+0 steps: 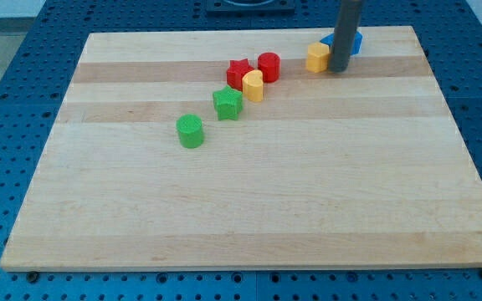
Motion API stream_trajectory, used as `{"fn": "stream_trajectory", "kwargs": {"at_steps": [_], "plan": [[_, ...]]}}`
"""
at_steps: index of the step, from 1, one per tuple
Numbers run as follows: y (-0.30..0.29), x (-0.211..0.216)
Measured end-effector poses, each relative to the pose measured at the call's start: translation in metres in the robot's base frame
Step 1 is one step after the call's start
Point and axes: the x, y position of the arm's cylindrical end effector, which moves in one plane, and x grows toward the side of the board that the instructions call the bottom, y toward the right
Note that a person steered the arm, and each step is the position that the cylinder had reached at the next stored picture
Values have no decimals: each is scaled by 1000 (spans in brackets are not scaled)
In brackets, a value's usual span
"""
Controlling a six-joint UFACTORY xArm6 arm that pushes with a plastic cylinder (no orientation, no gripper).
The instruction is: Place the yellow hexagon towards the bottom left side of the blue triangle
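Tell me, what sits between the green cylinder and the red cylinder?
In the camera view, the green star and a yellow block lie between the green cylinder and red cylinder.

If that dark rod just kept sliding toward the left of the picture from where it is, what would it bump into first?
My tip would meet the yellow hexagon first; it sits right beside it on the view's left, apparently touching. The blue triangle lies behind the rod, out of that line.

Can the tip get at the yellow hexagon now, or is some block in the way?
Probably yes. My tip stands right beside the yellow hexagon, on its right in the view, with nothing between them. The blue triangle lies behind the rod, not in the way.
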Motion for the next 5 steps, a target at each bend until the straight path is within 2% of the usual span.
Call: {"fn": "stream_trajectory", "kwargs": {"at_steps": [2,3,4,5], "plan": [[-10,9],[-15,35],[-34,87],[-92,177]]}}
